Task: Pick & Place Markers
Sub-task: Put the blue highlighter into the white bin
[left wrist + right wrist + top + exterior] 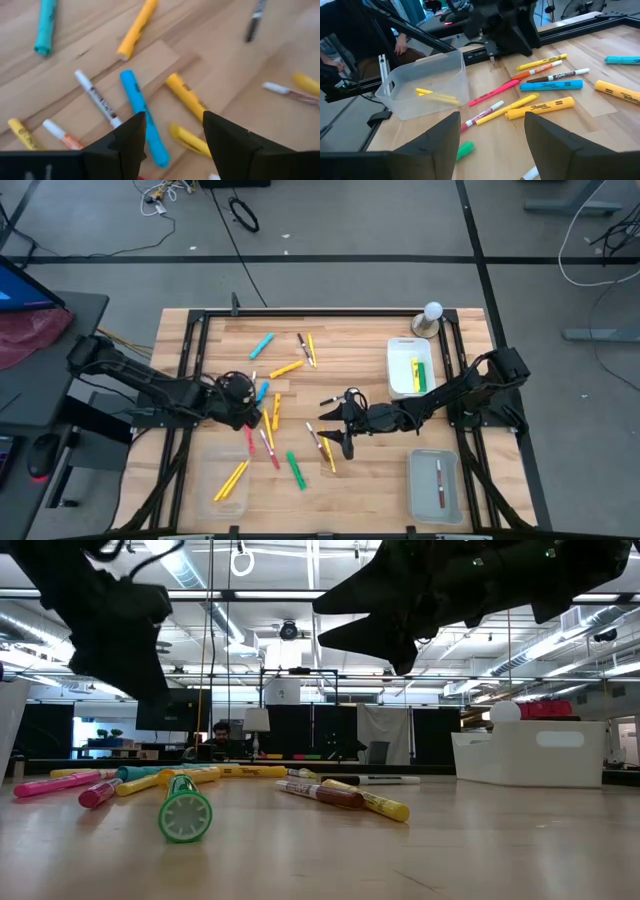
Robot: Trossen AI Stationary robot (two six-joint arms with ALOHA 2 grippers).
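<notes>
A: Jaws status?
B: Left gripper (258, 418) and right gripper (337, 423) both spread, empty, over loose markers (262, 396) mid-bench.
A: Progress?
B: Early, I'd say. A few sit in three trays (414, 366); most left on bench (370, 470).

In the left wrist view, the blue marker (144, 117) is partly covered at its near end by the left gripper (174, 131), and a yellow marker (191, 140) is half hidden between the dark jaws. A far dark marker (254, 21) is blurred. In the low view, both arms are cut off by the top edge, but their jaws can be made out there. In the high view, the contents of the white tray (397, 372) are a yellow marker and a green one. In the right wrist view, the green marker (465, 149) is partly masked.
</notes>
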